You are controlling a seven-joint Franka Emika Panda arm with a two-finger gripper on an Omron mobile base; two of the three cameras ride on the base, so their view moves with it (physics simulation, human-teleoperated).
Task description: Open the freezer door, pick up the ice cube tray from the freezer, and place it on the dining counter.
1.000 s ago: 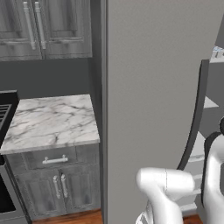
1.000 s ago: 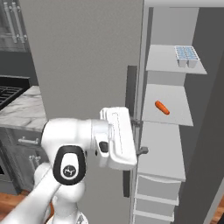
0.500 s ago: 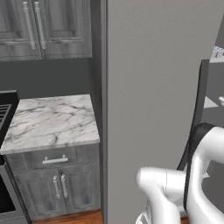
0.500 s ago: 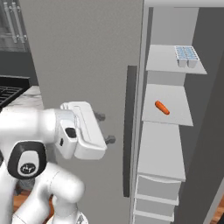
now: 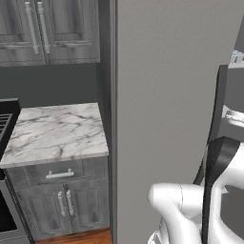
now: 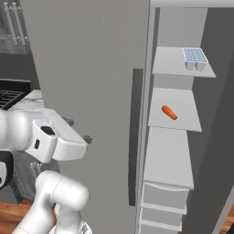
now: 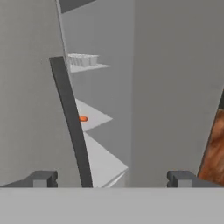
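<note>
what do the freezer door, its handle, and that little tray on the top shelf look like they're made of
Door: matte grey, like painted metal or plastic; flat, even, no shine or grain. Handle: darker grey bar, also matte, perhaps coated metal. Tray: pale rim with light blue cells, probably plastic; too small to be sure. All are rendered, so these are guesses.

Marble-topped cabinet (image 5: 57, 133); wood floor (image 5: 76, 237)

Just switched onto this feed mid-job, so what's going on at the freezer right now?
The freezer door is already swung open, showing the shelves. The ice cube tray sits untouched on the top shelf, with a small orange item on the shelf below. The arm's hand is open and empty in front of the door panel, left of its dark vertical handle and touching nothing. The tray has not yet been picked up.
</note>
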